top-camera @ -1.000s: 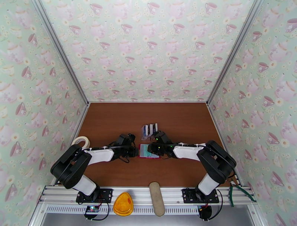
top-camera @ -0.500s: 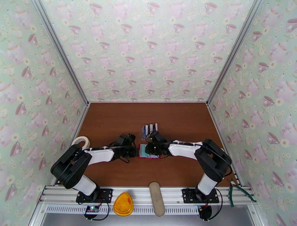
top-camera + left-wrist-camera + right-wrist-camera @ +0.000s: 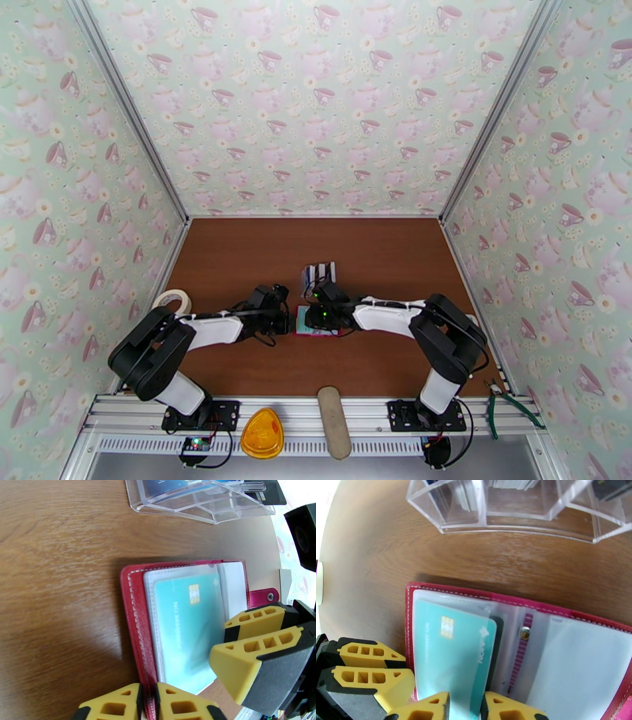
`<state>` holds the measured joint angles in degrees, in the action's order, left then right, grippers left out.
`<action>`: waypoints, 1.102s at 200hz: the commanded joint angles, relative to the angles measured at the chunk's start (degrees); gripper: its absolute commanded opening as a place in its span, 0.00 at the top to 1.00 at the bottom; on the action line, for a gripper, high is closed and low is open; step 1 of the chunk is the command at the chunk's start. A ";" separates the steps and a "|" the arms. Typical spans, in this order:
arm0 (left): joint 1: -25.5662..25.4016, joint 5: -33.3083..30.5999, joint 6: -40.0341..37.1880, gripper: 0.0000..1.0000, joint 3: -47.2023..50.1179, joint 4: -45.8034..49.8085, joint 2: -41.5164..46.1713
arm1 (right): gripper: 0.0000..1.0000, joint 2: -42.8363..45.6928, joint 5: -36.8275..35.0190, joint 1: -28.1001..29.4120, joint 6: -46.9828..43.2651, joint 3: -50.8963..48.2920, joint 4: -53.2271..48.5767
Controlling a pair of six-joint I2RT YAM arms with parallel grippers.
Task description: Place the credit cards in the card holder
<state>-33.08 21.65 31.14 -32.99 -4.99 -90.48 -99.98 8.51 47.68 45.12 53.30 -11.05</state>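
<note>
Nearly closed, my left fingers [image 3: 177, 707] pinch the card holder [image 3: 134, 618] at frame bottom; my right fingers [image 3: 509, 711], narrow, are over the teal credit card [image 3: 450, 653].

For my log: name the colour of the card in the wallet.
Teal card, clearest in the right wrist view.
</note>
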 commanded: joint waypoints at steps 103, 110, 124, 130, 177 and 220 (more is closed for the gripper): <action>1.19 0.70 -0.99 0.79 -2.87 9.42 3.89 | 0.54 7.51 -7.79 -2.65 -5.40 0.78 -8.82; 1.06 0.83 -0.91 0.79 -3.00 9.70 4.44 | 0.54 7.59 -7.66 -3.45 -5.93 0.53 -8.66; 0.68 1.18 -0.90 0.79 -3.04 10.15 5.33 | 0.55 7.64 -7.05 -5.15 -6.82 0.08 -8.39; 0.49 1.41 -0.83 0.78 -3.04 10.20 5.63 | 0.55 7.66 -6.93 -5.76 -7.33 0.05 -8.38; -1.55 2.12 0.35 0.66 -2.79 9.35 6.13 | 0.54 6.81 -6.04 -8.80 -10.03 1.33 -8.81; -3.75 2.40 2.29 0.65 -2.69 6.78 5.22 | 0.54 4.04 -5.09 -9.86 -11.31 3.24 -8.90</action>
<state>-35.73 22.94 32.03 -34.68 3.55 -85.12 -94.11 2.76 38.33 35.70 54.19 -18.94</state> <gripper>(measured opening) 0.344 0.463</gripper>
